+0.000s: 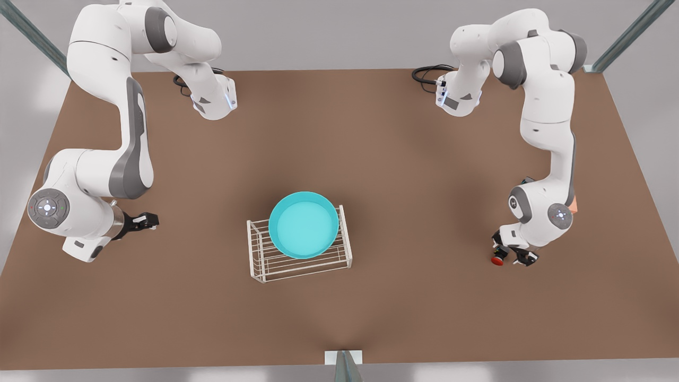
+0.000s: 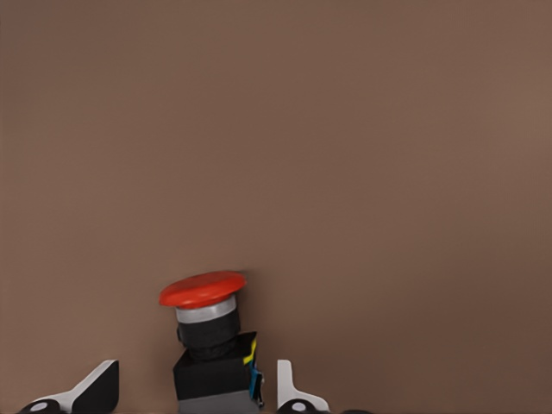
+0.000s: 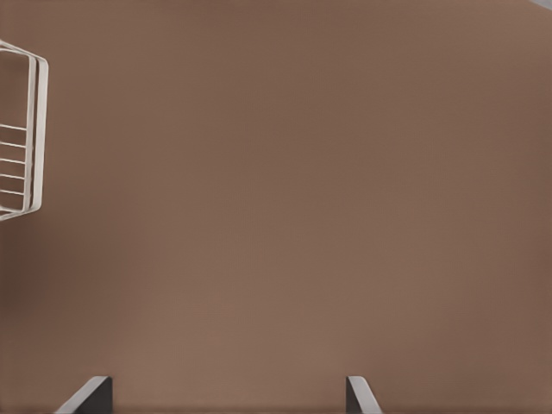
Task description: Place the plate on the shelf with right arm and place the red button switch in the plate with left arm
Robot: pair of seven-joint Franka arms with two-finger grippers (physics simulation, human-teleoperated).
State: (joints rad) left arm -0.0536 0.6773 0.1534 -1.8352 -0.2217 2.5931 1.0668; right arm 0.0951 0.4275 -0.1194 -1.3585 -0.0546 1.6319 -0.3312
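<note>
The turquoise plate (image 1: 303,224) rests on top of the white wire shelf (image 1: 297,265) near the table's middle, its far rim reaching past the shelf's back edge. On the front view's right, the red button switch (image 1: 497,259) lies on its side on the table, its black body and red cap (image 2: 203,289) between the fingers of my left gripper (image 1: 512,254) (image 2: 198,397). That gripper is open, with a gap beside one finger (image 2: 95,388). My right gripper (image 1: 143,222) (image 3: 224,397) waits open and low on the front view's left, with one end of the shelf (image 3: 21,138) in its view.
A sliver of an orange cube (image 1: 575,204) peeks from behind the left arm's wrist. Black cables (image 1: 427,71) lie by the arm bases at the back. Bare brown table (image 1: 424,185) spreads between the shelf and both grippers.
</note>
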